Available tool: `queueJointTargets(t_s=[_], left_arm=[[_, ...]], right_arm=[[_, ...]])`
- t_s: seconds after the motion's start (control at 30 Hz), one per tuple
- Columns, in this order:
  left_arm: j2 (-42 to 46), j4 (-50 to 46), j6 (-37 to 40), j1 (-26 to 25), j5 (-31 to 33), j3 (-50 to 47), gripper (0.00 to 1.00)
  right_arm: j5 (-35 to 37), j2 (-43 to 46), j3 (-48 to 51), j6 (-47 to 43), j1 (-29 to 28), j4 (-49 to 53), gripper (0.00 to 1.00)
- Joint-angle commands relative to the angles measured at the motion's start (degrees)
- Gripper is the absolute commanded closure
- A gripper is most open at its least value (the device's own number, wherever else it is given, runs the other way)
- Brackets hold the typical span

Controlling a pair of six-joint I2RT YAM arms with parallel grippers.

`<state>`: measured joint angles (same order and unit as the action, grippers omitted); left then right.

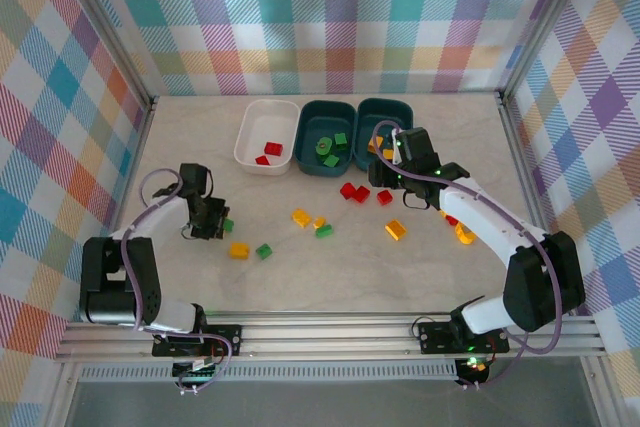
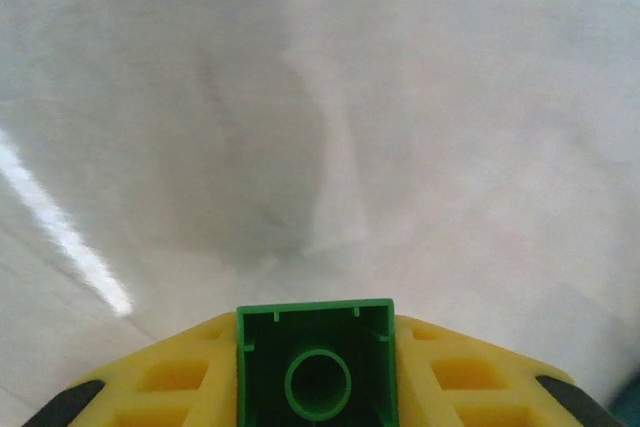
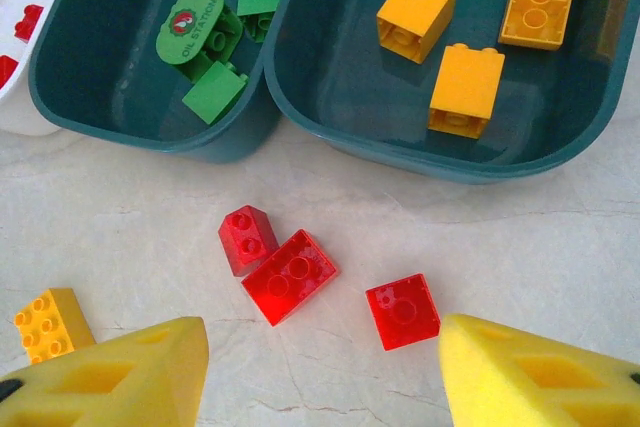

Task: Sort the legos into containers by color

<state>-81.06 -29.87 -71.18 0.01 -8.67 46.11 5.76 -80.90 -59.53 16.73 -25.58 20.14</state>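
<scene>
Gripping a small green plastic lego brick (image 2: 317, 367) by its sides, hollow underside toward the camera and lower edge cut off, the left jaws hold it over the pale marbled surface (image 2: 400, 97). The right jaws gape empty above three red bricks (image 3: 288, 275) beside two dark teal tubs (image 3: 430, 162).

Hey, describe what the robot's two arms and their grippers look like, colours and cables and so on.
Both arms share one build: the left arm and right arm have white links between chunky black joints, with a lilac cable looping along each. Small green lights glow on the right one. The left gripper and right gripper carry yellow fingers with diamond-shaped cut-outs.
</scene>
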Motion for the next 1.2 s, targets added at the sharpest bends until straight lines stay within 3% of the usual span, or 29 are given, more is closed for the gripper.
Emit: queueJointTargets(t_s=[0.0,0.13,0.33,0.57,0.67,0.8,1.03,1.17], left_arm=[[3.31,1.07,2.93,0.03,0.79,5.48,0.68],[-3.35,3.40,6.52,-4.05,-0.92,16.62,0.69],[-26.21,1.22,18.98,-13.43,-10.29,45.43,0.72],[-49.24,-12.94,29.94,-20.93,-10.77,79.16,0.71],[-55.90,-16.71,31.75,-22.21,-11.46,87.99,0.70],[-59.13,-16.83,31.79,-22.69,-11.90,90.32,0.66],[-58.28,-15.33,33.27,-23.04,-13.75,90.34,0.42],[-54.58,-15.11,35.16,-23.13,-15.23,90.14,0.35]], right_arm=[[-0.18,2.36,1.49,0.52,-0.34,-1.13,0.38],[2.84,2.86,2.27,1.99,-0.34,-1.35,0.39],[6.92,1.74,1.12,3.68,0.13,2.48,0.40],[6.74,4.78,2.46,4.25,0.71,3.78,0.40],[7.15,5.82,3.14,4.51,0.71,4.32,0.39],[7.35,6.02,3.51,4.71,0.71,5.20,0.35],[7.64,6.24,3.98,4.80,0.71,5.71,0.30],[7.18,4.92,4.36,4.65,0.71,6.96,0.26]])
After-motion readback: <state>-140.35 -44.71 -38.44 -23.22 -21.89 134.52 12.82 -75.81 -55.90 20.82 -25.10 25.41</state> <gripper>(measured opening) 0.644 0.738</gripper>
